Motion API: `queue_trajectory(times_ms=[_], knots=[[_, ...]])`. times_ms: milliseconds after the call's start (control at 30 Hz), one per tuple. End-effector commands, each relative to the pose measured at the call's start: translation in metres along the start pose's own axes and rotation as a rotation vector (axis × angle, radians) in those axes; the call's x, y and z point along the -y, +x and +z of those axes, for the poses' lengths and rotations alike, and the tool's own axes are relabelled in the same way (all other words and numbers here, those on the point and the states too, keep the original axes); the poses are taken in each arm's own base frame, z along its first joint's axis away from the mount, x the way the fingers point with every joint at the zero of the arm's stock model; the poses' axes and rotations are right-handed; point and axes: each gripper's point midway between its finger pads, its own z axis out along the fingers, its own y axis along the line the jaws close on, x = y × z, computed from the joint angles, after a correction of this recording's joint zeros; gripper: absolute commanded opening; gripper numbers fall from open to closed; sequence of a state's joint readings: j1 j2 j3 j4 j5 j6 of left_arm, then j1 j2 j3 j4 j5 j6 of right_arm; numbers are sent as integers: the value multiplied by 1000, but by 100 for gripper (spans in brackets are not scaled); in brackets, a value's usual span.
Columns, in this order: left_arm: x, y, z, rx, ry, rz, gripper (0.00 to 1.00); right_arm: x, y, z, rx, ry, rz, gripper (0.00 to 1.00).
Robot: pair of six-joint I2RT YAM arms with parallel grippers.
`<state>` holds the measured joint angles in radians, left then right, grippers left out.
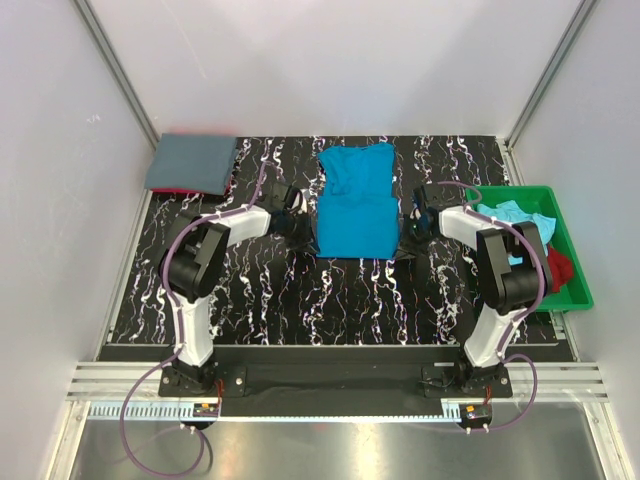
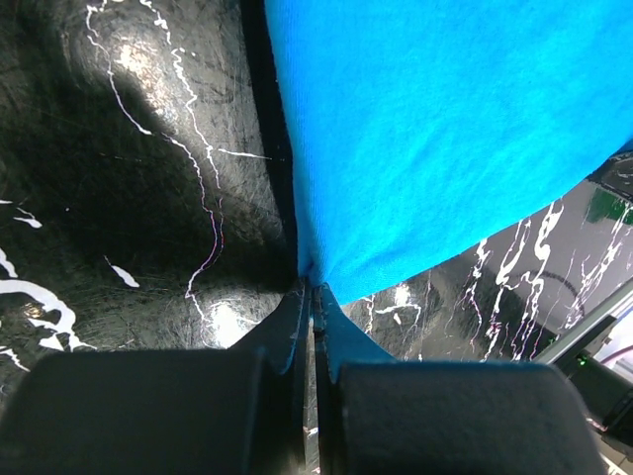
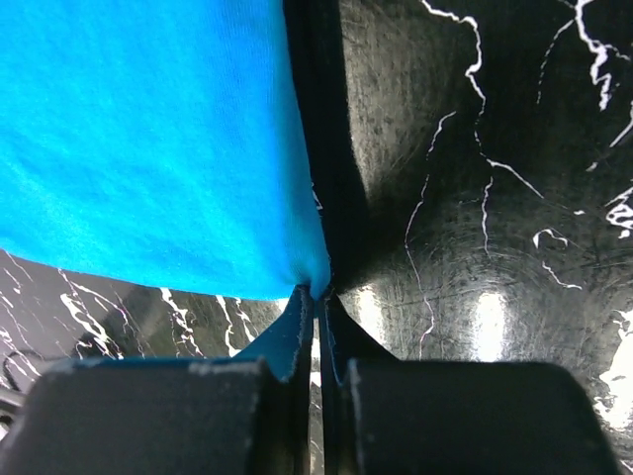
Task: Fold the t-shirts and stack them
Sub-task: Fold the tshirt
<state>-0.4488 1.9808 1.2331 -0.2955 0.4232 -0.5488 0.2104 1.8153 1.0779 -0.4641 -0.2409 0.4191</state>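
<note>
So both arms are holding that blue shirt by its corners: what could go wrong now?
The left fingers and the right fingers each pinch only the very tip of a near corner of the turquoise t-shirt, so the cloth could slip out when lifted. If one arm moves ahead of the other, the fold may come out crooked. The shirt's far half looks rumpled in the top view, so creases might get folded in.

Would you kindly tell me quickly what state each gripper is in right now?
Left gripper: closed, pinching the turquoise t-shirt at its left side.
Right gripper: closed, pinching the same shirt at its right side.
</note>
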Motion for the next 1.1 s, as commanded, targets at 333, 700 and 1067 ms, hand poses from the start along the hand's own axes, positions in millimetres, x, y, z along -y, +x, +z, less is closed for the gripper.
queue_trajectory(times_ms=[333, 700, 1067], knots=[[4, 48, -34, 23, -47, 15, 0, 4, 40, -36, 14, -31, 95, 0], [11, 99, -54, 31, -68, 31, 3, -5, 81, -71, 64, -115, 98, 0], [8, 113, -55, 36, -87, 32, 38, 2, 108, -61, 19, -124, 105, 0]])
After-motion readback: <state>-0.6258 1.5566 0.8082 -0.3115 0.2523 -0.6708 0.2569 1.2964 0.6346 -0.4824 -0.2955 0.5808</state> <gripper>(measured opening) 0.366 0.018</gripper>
